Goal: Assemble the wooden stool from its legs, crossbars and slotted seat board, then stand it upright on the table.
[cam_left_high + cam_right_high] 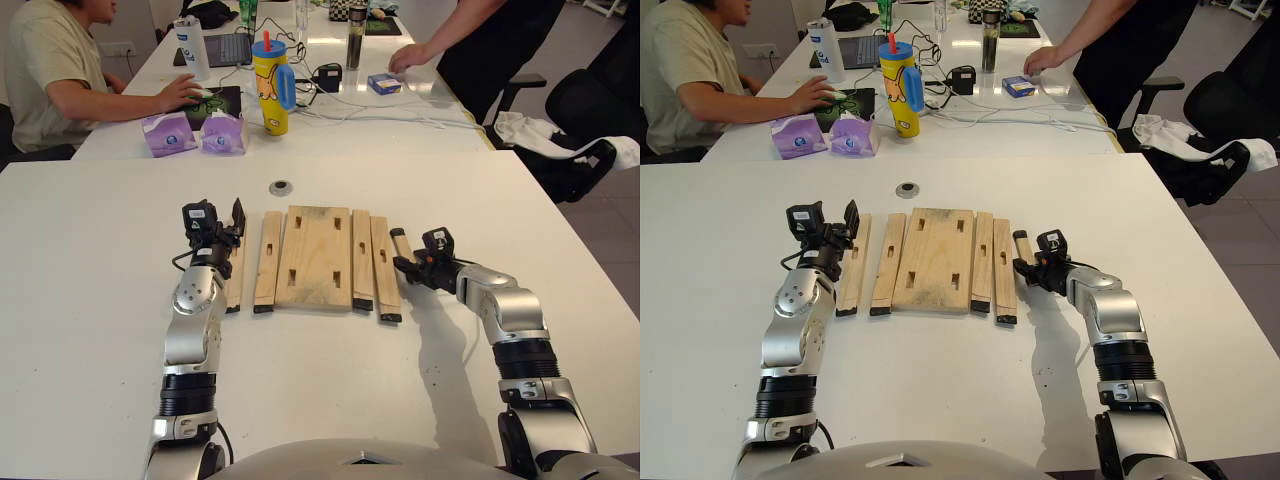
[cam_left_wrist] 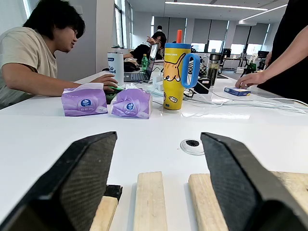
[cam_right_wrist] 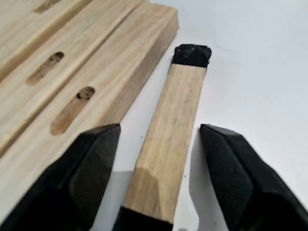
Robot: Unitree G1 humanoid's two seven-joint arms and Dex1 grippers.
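Observation:
The slotted seat board (image 1: 318,255) lies flat in the middle of the white table (image 1: 90,300). Two wooden legs (image 1: 267,262) lie to its left and two more (image 1: 362,258) to its right, all parallel to it. A short black-tipped crossbar (image 3: 169,132) rests at the far right of the row. My right gripper (image 3: 159,130) is open and straddles that crossbar low over the table, with a gap on each side. At the row's left end my left gripper (image 1: 222,222) hangs open over the far end of the outermost leg (image 2: 102,213).
A round cable grommet (image 1: 281,187) sits just beyond the boards. On the far table stand two purple tissue packs (image 1: 168,133), a yellow tumbler (image 1: 270,85), laptops and cables, with people seated and standing there. An office chair (image 1: 575,140) stands at the right.

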